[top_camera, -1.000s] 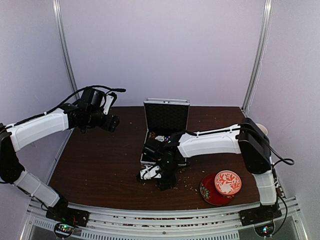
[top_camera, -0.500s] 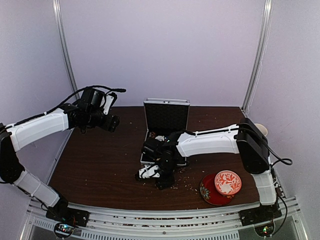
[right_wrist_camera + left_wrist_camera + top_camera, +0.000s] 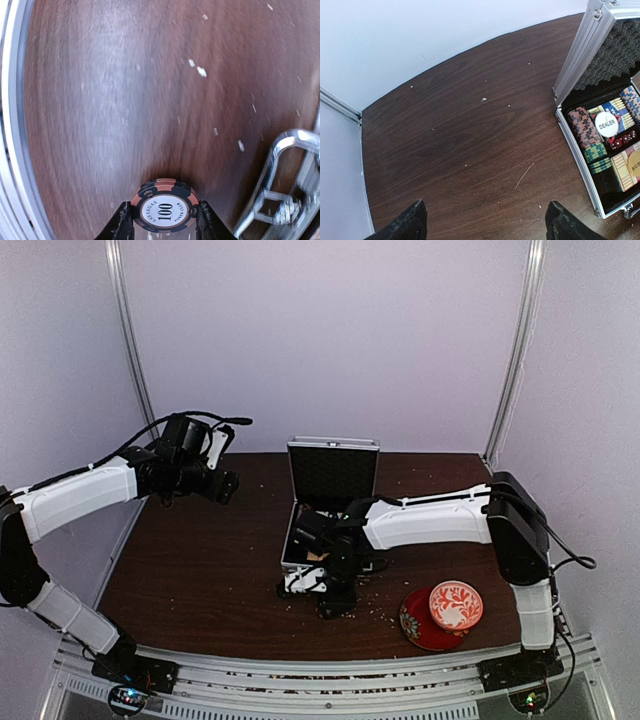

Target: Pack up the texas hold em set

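Dark brown wooden table [image 3: 200, 570], lilac walls behind. We record: small silver aluminium briefcase [image 3: 580, 65], open at table centre, lid upright, rows of striped poker chips [image 3: 585, 132] inside. Left gripper [image 3: 487, 220]: jaws wide, empty, over the bare left rear. Right gripper [image 3: 165, 225]: clamped on a short stack of black-and-salmon "100" chips [image 3: 163, 210], low by the case's front edge. We advise lifting above the rim, stack level, seating it in a free slot before letting go.

I see robot lab cell: plain white walls [image 3: 330, 340], aluminium corner posts [image 3: 134, 350], dark wood table [image 3: 200, 570], left arm [image 3: 80, 495] and right arm [image 3: 430, 523] bolted to metal rail [image 3: 330, 670] up front.
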`<state>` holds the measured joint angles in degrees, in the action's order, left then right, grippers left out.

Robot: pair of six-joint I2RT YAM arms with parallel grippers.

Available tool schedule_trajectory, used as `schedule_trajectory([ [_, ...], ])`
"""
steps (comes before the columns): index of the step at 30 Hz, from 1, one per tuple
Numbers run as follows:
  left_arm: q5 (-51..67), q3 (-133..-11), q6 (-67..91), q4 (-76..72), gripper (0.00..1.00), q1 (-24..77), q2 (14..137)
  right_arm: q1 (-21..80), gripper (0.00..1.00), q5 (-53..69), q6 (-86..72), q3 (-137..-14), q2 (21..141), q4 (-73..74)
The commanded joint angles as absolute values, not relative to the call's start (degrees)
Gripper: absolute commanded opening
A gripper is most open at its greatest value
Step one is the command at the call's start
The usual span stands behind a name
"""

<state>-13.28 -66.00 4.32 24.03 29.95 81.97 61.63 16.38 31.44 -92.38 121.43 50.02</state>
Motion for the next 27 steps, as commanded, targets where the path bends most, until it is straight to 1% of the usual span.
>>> schedule_trajectory([
  [1,-13.7,-65.6,3.5,22.3,0.83,30.0,82.4,58.2,0.30,15.7,29.7,-88.7,113.2,51.4],
  [7,-13.4,-65.7,3.5,22.4,0.83,30.0,82.8,51.2,0.30,12.9,28.6,-84.2,107.6,49.3],
  [11,-13.6,-65.7,3.5,22.5,0.83,30.1,82.9,48.0,0.30,6.5,26.6,-83.1,106.0,44.5],
  [15,-13.8,-65.7,3.5,22.5,0.82,30.0,83.1,47.7,0.30,1.9,26.3,-82.8,106.9,41.2],
  [27,-13.9,-65.7,3.4,22.6,0.82,30.0,82.8,47.7,0.30,1.1,26.1,-82.5,110.1,39.8],
])
